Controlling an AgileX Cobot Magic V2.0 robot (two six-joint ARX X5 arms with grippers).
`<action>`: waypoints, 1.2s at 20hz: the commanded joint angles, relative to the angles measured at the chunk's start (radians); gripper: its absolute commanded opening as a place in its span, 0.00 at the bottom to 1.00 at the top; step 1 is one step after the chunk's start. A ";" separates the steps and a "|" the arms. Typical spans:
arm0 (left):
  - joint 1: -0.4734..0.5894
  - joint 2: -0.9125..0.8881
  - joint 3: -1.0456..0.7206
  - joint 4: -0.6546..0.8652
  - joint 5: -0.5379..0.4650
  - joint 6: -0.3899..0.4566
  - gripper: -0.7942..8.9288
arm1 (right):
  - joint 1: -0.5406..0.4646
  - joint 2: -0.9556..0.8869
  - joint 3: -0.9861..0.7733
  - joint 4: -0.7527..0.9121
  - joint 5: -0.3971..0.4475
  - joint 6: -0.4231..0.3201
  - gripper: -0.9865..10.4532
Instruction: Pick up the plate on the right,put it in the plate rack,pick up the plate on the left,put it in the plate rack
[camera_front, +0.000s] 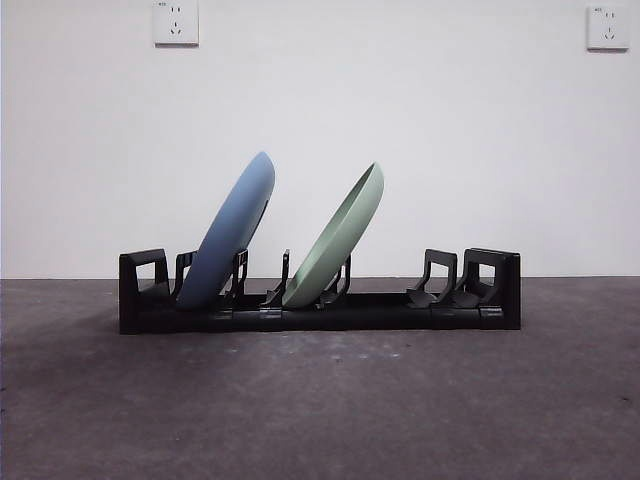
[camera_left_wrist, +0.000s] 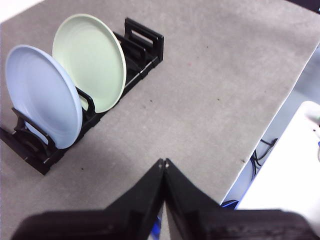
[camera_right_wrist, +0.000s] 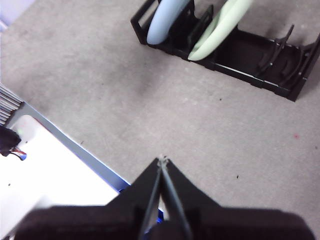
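Note:
The black plate rack lies across the middle of the grey table. Two plates stand tilted in its slots: a blue plate near the left end and a green plate beside it toward the middle. Neither gripper shows in the front view. My left gripper is shut and empty, well away from the rack over the table's edge. My right gripper is likewise shut, empty and far from the rack.
The rack's right-hand slots hold nothing. Grey table surface stretches in front of the rack. A white base and cables lie beyond the table's edges. Two wall sockets sit high on the white wall.

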 joint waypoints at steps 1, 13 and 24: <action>-0.003 0.013 0.002 -0.003 0.000 -0.006 0.08 | 0.000 0.015 -0.007 -0.024 0.007 0.007 0.09; 0.012 0.029 0.002 0.217 -0.094 0.068 0.08 | 0.000 0.164 -0.007 -0.023 0.008 0.007 0.09; 0.539 -0.218 -0.432 0.845 0.159 0.227 0.08 | 0.000 0.279 -0.007 -0.023 0.008 0.007 0.09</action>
